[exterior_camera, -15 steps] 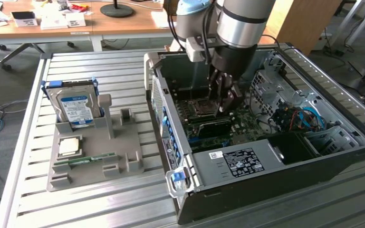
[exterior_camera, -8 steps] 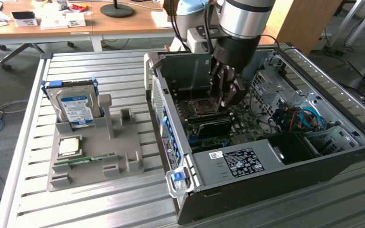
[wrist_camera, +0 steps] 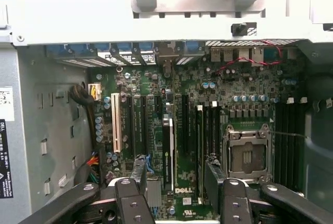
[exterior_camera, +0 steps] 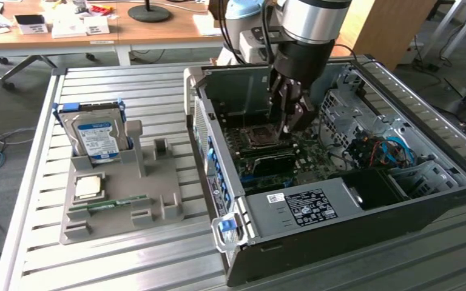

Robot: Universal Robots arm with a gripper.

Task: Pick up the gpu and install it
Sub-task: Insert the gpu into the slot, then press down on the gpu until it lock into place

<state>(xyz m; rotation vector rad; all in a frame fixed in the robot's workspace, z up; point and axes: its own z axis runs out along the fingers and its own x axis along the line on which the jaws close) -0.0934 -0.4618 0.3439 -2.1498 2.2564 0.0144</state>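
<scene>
**Gripper spread above a seated card inside the open case**

Exterior view: the arm reaches down into the open computer case [exterior_camera: 427, 182], which lies on its side on a slatted metal table [exterior_camera: 136, 267]. The gripper [exterior_camera: 288, 118] hangs low over the motherboard [exterior_camera: 286, 157], near the CPU socket [exterior_camera: 259, 134]. On the exterior view's left, a grey holder tray [exterior_camera: 119, 206] carries an upright hard drive [exterior_camera: 95, 136], a CPU chip [exterior_camera: 87, 187] and a green RAM stick [exterior_camera: 107, 205].

Wrist view: the two fingers [wrist_camera: 139, 174] stand apart, nothing clamped between them. Between them, the gpu [wrist_camera: 167, 153] stands on edge in a motherboard slot, its bracket end towards the case's rear slot openings. The white expansion slot [wrist_camera: 115, 122] and the empty CPU socket flank it.
</scene>
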